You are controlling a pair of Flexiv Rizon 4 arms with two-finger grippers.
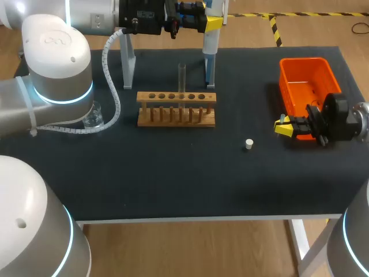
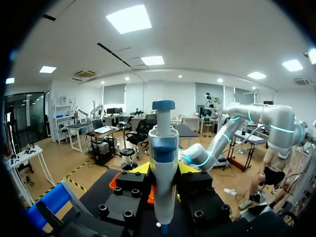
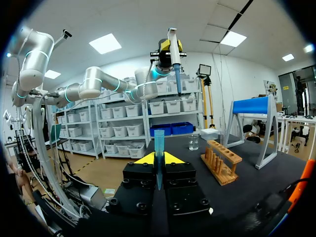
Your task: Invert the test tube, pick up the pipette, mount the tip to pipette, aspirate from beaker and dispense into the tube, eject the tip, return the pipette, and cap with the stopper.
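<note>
Left gripper [image 1: 209, 23]: fingers pressed on the pipette [image 1: 209, 49] from both sides, holding it upright above and behind the right end of the test tube rack [image 1: 176, 108], nozzle pointing down. Right gripper [image 1: 286, 127]: pinching the blue pipette tip [image 3: 158, 153], low over the table, well to the right of the rack. The tip's long axis runs across the fingers, wide open end up, roughly upright; the pipette's axis is vertical. Assessment: the two axes stand roughly parallel, so mounting calls for the tip to be brought beneath the nozzle and the two pressed together. From the right gripper the pipette lies ahead and above. Test tube [image 1: 181, 78] stands upright in the rack; beaker [image 1: 93, 115] left of the rack; stopper [image 1: 248, 144] in front of it, to the right
</note>
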